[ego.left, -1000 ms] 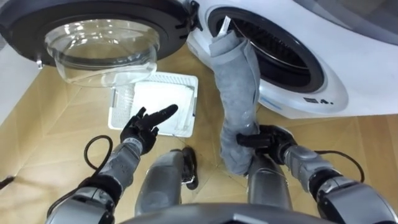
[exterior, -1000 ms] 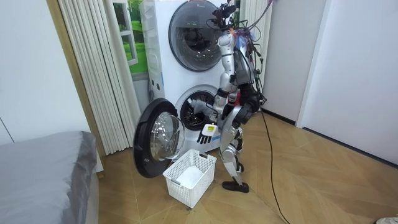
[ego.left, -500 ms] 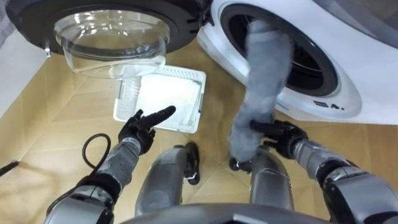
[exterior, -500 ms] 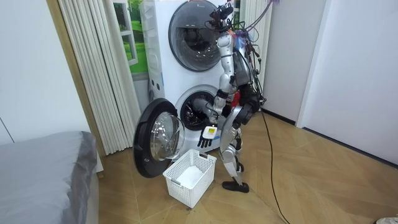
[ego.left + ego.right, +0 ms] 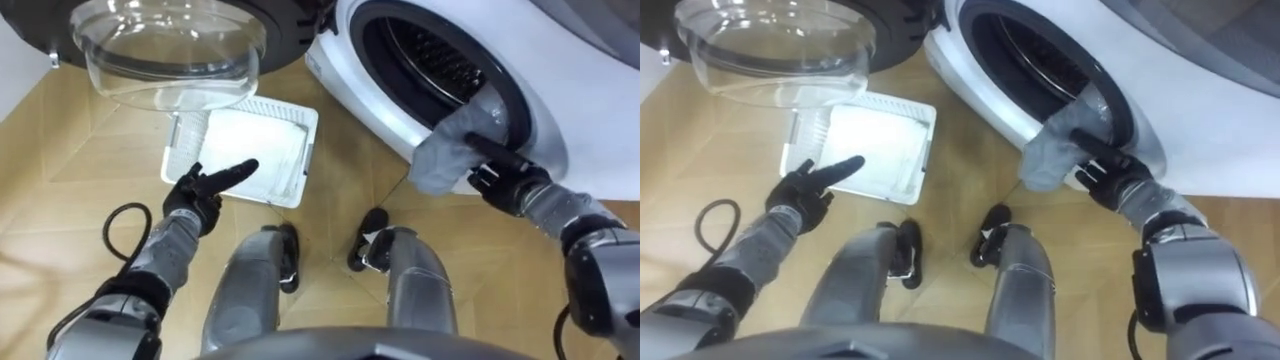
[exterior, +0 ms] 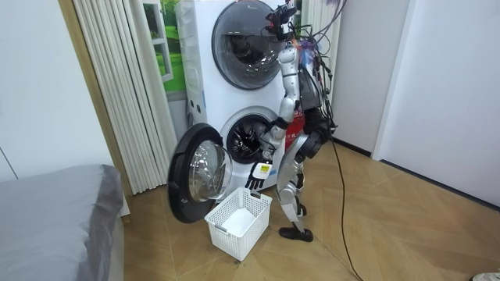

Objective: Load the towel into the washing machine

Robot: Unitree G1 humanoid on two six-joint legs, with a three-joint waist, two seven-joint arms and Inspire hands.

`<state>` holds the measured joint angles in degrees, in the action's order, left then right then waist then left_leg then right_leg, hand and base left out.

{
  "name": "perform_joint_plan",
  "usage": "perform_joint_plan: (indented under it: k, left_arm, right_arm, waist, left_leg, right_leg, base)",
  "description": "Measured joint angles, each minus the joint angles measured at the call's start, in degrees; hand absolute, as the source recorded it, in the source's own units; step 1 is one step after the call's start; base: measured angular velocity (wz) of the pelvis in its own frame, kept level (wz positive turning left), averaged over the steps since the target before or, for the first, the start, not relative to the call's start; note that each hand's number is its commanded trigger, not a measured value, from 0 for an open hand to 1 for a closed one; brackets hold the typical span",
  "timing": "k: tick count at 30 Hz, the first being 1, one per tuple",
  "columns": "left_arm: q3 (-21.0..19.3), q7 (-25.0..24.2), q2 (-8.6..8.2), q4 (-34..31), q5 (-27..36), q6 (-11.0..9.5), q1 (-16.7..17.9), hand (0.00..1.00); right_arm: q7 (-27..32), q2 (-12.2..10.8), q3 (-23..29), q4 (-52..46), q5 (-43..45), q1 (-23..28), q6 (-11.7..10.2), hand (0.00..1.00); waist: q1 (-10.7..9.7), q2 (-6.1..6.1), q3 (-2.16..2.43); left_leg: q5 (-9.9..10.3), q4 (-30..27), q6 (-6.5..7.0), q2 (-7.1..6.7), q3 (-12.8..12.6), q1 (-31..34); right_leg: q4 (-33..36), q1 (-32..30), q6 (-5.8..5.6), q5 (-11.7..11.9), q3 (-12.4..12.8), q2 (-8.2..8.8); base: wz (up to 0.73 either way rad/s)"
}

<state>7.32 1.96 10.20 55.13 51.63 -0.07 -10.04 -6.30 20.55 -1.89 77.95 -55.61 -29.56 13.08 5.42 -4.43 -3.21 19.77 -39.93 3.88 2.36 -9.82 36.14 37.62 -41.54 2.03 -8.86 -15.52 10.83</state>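
Once upright, towel (image 5: 445, 158) now on rim (image 5: 352, 92)

The washing machine (image 5: 570, 70) occupies the far right, with its drum opening (image 5: 430, 60) facing left. Its open door (image 5: 170, 40) sits at the far left. The basket (image 5: 182, 150) stands on the floor (image 5: 350, 180) just near of the door. The towel (image 5: 440, 160) lies over the opening's lower rim, and the right hand (image 5: 510, 185) grips its right edge. The left hand (image 5: 195, 190) hangs over the basket's near-left corner.
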Motion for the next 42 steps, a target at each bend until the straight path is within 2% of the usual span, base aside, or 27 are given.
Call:
perform_joint_plan:
  k: [3, 5, 6, 7, 10, 14, 17, 18, 21, 24, 27, 34, 42]
  left_arm:
    - [-2.0, 0.1, 0.05, -0.3, 0.0, 0.0, 1.4, 0.0]
    - [-2.1, 0.4, 0.09, -1.5, -0.1, 0.1, 2.6, 0.0]
    - [-2.0, 0.4, 0.06, -2.1, 0.0, 0.2, 3.1, 0.0]
    - [-2.1, 0.3, 0.06, -2.6, 0.0, 0.2, 3.5, 0.0]
    - [-2.7, 0.9, 0.06, -3.7, -0.1, 0.1, 4.1, 0.0]
    - [-3.0, 2.7, -0.16, -7.1, -0.1, 0.1, 5.0, 0.0]
    - [-5.2, 4.0, -1.69, -9.6, -1.1, 0.0, 5.3, 0.0]
    - [-5.7, 4.2, -2.19, -10.1, -1.8, 0.0, 5.2, 0.0]
    - [-6.1, 5.5, -3.38, -12.1, -2.8, 0.1, 5.5, 0.0]
    - [-6.0, 6.7, -4.35, -13.6, -4.7, 0.2, 6.1, 0.0]
    - [-5.8, 8.1, -4.41, -13.7, -4.7, 0.6, 6.1, 0.0]
    - [-4.8, 9.1, -4.58, -14.1, -4.7, 1.0, 5.5, 0.0]
    - [-4.8, 9.1, -4.51, -14.1, -4.7, 1.0, 4.6, 0.0]
  right_arm:
    - [0.0, 0.2, 0.9, -0.1, -2.1, -1.4, 2.7, 1.0]
    - [0.5, 0.3, 0.9, -0.1, -5.9, -2.1, 4.0, 0.75]
    - [0.9, 0.3, 0.9, -0.1, -8.8, -2.2, 4.5, 0.56]
    - [1.5, 0.3, 1.0, -0.2, -11.3, -2.4, 5.1, 0.0]
    - [4.7, 0.4, 1.8, -1.7, -15.2, -4.1, 7.4, 0.0]
    - [9.6, 0.4, 2.3, -5.9, -21.1, -4.2, 8.9, 0.0]
    - [13.6, 0.4, 5.4, -8.8, -24.1, -4.3, 10.1, 0.0]
    - [15.0, 0.4, 6.7, -8.9, -25.5, -5.0, 10.3, 0.0]
    - [18.1, 0.4, 8.7, -8.9, -25.8, -6.7, 10.3, 0.0]
    - [19.0, 0.4, 10.2, -8.9, -25.9, -7.4, 9.7, 0.0]
    - [19.0, 0.4, 10.2, -8.9, -27.1, -7.4, 8.5, 0.0]
    - [18.9, 0.4, 10.2, -8.9, -27.9, -7.4, 7.6, 0.0]
    - [18.7, 0.4, 10.2, -8.9, -28.0, -7.4, 7.5, 0.0]
  waist:
    - [-0.2, -0.84, 0.06]
    - [-0.2, -1.17, -0.01]
    - [-0.3, -1.35, 0.0]
    - [-0.4, -1.55, -0.01]
    - [-1.0, -1.88, 0.0]
    - [-2.2, -2.0, 0.02]
    - [-3.2, -1.8, 0.04]
    - [-3.9, -1.74, 0.01]
    - [-4.4, -1.08, 0.09]
    - [-4.3, -0.75, 0.07]
    - [-3.7, -0.47, 0.09]
    - [-3.5, 0.57, 0.29]
    - [-3.3, 0.8, 0.41]
  left_leg:
    - [-0.1, 0.1, 0.15, 0.02, -0.9, -0.3]
    - [-0.2, 0.1, 0.26, 0.0, -1.2, -0.2]
    - [-0.2, 0.1, 0.35, -0.01, -1.2, -0.1]
    - [-0.2, 0.0, 0.37, -0.02, -1.2, -0.1]
    - [-0.2, -0.6, 0.58, -0.05, -1.4, 0.9]
    - [0.2, -2.0, 1.25, -0.11, -2.1, 2.2]
    - [0.5, -3.7, 1.68, -0.46, -2.2, 3.5]
    - [0.4, -4.1, 1.97, -1.07, -2.2, 3.9]
    - [0.7, -5.7, 2.61, -1.45, -2.6, 4.8]
    - [0.5, -6.0, 3.19, -1.89, -2.9, 5.3]
    - [0.4, -6.1, 3.39, -1.91, -3.4, 5.3]
    - [0.4, -6.1, 3.4, -1.86, -3.6, 5.3]
    - [0.3, -5.8, 3.43, -1.87, -4.0, 5.1]
  right_leg:
    - [0.2, -0.4, -0.05, 0.2, 0.9, 0.05]
    - [0.3, -0.6, -0.1, 0.3, 1.2, 0.04]
    - [0.3, -0.6, -0.12, 0.4, 1.2, 0.05]
    - [0.3, -0.6, -0.13, 0.4, 1.2, 0.04]
    - [0.7, -1.6, -0.24, 0.7, 1.5, 0.16]
    - [2.2, -3.2, -0.27, 0.6, 1.8, 0.9]
    - [3.9, -4.5, -0.56, 0.4, 2.3, 1.49]
    - [5.0, -5.1, -0.89, 0.0, 2.5, 2.29]
    - [6.4, -6.2, -1.95, -0.8, 3.1, 2.94]
    - [7.1, -6.8, -2.31, -0.6, 4.1, 3.03]
    - [7.2, -7.2, -2.52, -0.4, 4.5, 3.06]
    - [7.3, -7.4, -2.48, -0.4, 4.7, 3.06]
    - [7.2, -7.5, -2.12, -0.1, 4.9, 3.1]
  base:
    - [-0.1]
    - [-0.05]
    - [0.0]
    - [0.0]
    - [-0.02]
    - [-0.02]
    - [0.07]
    - [0.2]
    - [0.09]
    - [0.02]
    - [-0.03]
    - [0.0]
    - [-0.01]
